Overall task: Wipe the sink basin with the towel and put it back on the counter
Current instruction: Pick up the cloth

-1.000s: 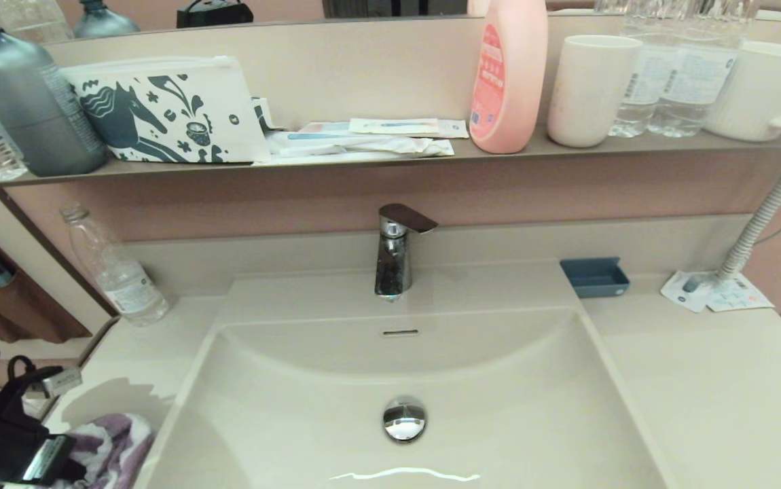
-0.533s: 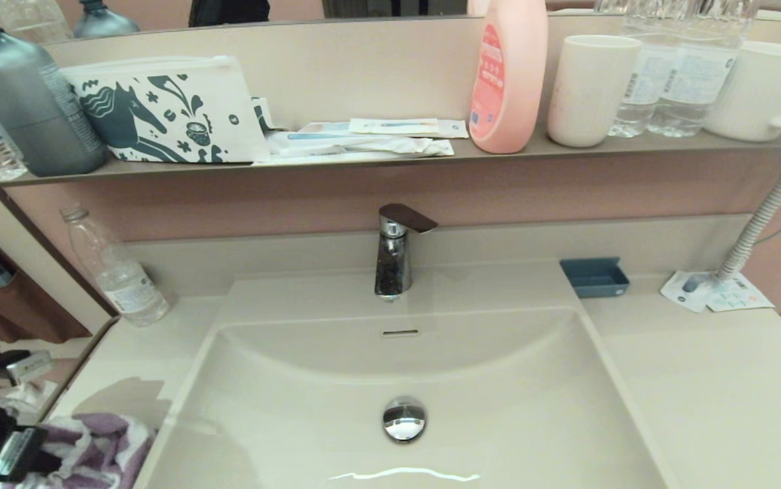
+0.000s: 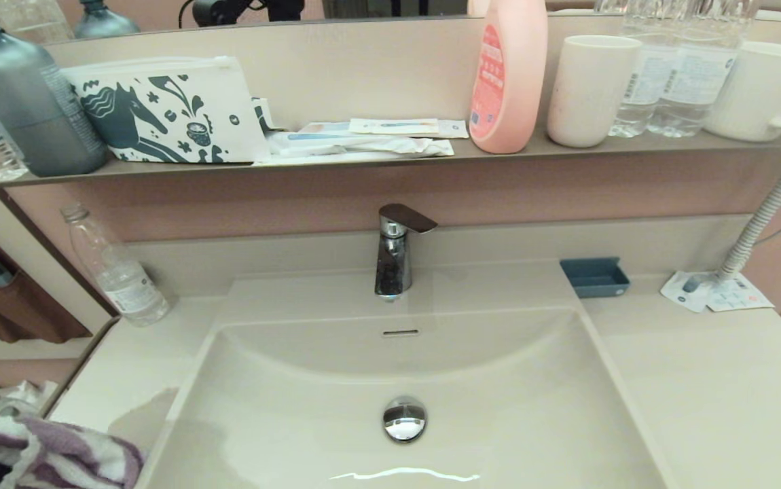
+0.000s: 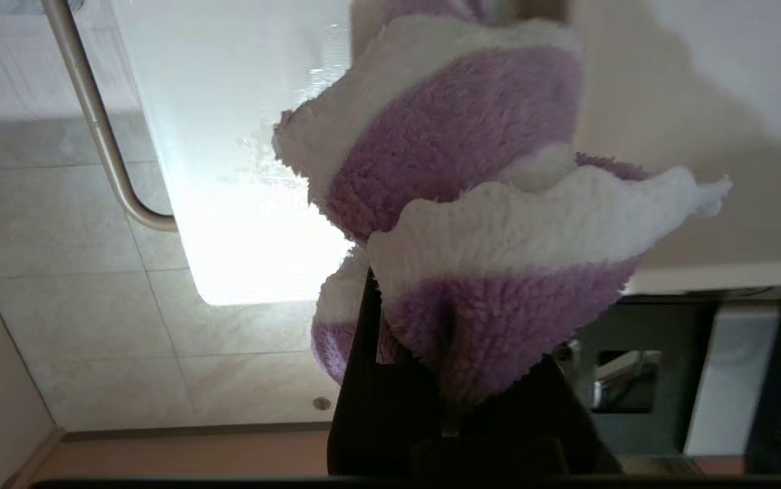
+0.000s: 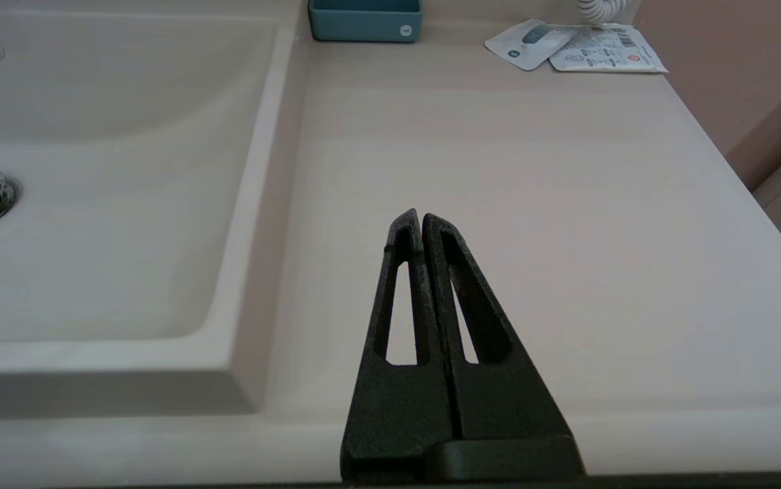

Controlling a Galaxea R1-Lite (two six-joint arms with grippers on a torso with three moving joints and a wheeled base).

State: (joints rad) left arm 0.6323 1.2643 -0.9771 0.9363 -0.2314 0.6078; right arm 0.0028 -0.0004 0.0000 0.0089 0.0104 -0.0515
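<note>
Lifted off the counter [image 3: 125,353], towel [image 4: 472,204] hangs in left end effector [image 4: 445,380].

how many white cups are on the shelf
2: a plain tumbler just right of the pink bottle, and a handled mug at the shelf's far right. Water bottles between them could hide more.

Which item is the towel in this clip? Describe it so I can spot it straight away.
Start at the sink basin and go to its left front corner, at the picture's lower left edge. The towel is the fluffy bundle there, clamped in the left hand. It is the only purple-and-white striped thing; the horse-print pouch sits up on the shelf.
</note>
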